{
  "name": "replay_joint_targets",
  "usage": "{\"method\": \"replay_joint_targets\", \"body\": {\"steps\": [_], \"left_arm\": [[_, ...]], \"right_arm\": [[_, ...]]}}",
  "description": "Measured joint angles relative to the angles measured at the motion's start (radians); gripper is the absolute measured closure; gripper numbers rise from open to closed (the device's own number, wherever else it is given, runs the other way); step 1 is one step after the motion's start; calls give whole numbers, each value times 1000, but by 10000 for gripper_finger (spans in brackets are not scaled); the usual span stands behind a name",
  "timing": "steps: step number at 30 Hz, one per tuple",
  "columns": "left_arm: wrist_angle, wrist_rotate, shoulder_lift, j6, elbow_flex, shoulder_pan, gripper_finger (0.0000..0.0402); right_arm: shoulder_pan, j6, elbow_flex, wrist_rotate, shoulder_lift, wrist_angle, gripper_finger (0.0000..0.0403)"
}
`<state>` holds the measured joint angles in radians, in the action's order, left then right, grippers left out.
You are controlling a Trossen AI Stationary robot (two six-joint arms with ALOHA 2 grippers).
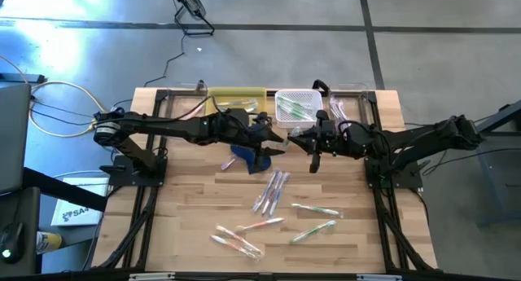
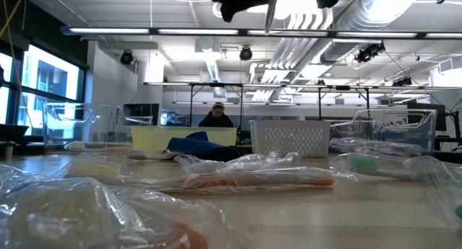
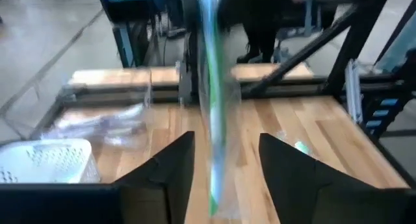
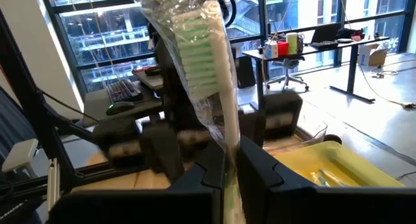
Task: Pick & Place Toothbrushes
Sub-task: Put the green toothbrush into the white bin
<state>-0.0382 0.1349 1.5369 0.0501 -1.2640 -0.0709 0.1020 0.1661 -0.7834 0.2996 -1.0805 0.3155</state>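
Crinkly clear-wrapped toothbrushes (image 2: 245,178) blur low-frame, while mid-frame the right gripper (image 4: 229,169) clenches a green-bristled wrapped toothbrush (image 4: 205,62) and the left gripper (image 3: 224,169) gapes around it; a loose wrapper could slip.

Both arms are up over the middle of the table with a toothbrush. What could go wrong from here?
1. The left pincer is open, and the blurred toothbrush standing in its gap is held only by the right one: it may fall.
2. The right pincer is shut on the green-bristled toothbrush low down, through loose wrapping; it may slip or tilt.
3. In the high view both pincers sit close together; a careless swing could bump them.
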Motion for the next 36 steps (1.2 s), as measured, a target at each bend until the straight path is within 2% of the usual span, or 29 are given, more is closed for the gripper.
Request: {"method": "replay_joint_targets", "body": {"steps": [4,13,20,25,29,32,36], "left_arm": [[21,55,-43,29,-2,-35,220],[131,152,-153,83,-1,-128,218],[169,172,-254,77,-1,-174,218],[165,170,-312,106,-1,-173,218],[162,170,-341,108,-1,-171,218],[162,170,-346,110,-1,-171,218],[166,169,-344,110,-1,-171,218]], "right_arm": [[0,2,1,-1,14,-15,390],[1,-6,1,3,29,-56,390],[-20,-48,1,162,35,-165,390],[-113,-86,-1,240,26,-266,390],[-216,-143,-1,271,1,-267,390],[-308,-178,-1,265,-35,-272,390],[-424,-191,-1,184,-114,-276,390]]}}
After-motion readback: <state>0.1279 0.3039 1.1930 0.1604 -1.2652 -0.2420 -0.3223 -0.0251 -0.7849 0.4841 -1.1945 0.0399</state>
